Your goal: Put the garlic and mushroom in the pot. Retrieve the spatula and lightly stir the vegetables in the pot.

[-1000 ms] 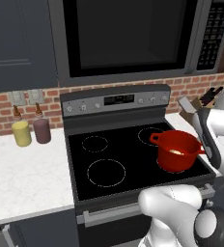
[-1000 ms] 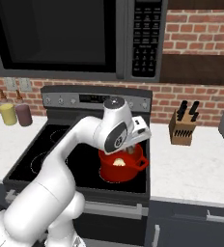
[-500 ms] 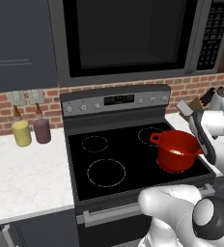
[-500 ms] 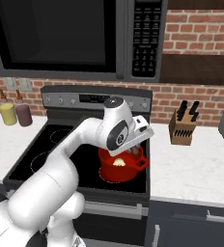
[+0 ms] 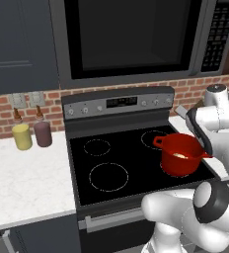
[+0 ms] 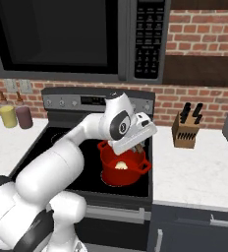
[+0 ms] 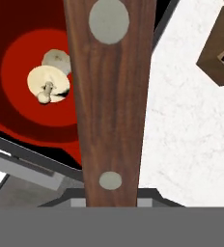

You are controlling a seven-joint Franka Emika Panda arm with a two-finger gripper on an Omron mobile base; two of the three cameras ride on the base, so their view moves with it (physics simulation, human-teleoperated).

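Left base view: the pot (image 5: 182, 155) is sitting at the stove's four o'clock burner.

Right base view: the gripper (image 6: 134, 145) is hovering at the pot's one o'clock rim.

Hand view: the pincer is clenching the spatula (image 7: 109, 101), its handle running six to twelve; mushroom (image 7: 47, 84) and garlic (image 7: 57, 59) are lying inside at ten o'clock.

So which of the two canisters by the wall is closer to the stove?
The maroon canister; the yellow canister stands beside it, farther from the stove.

I see the red pot (image 6: 122, 170) on the stove's front right burner. Inside, the pale mushroom (image 7: 46, 84) lies cap-down touching the grey garlic (image 7: 57, 59). The spatula (image 7: 109, 101), its brown riveted wooden handle upward, hangs over the pot's rim.
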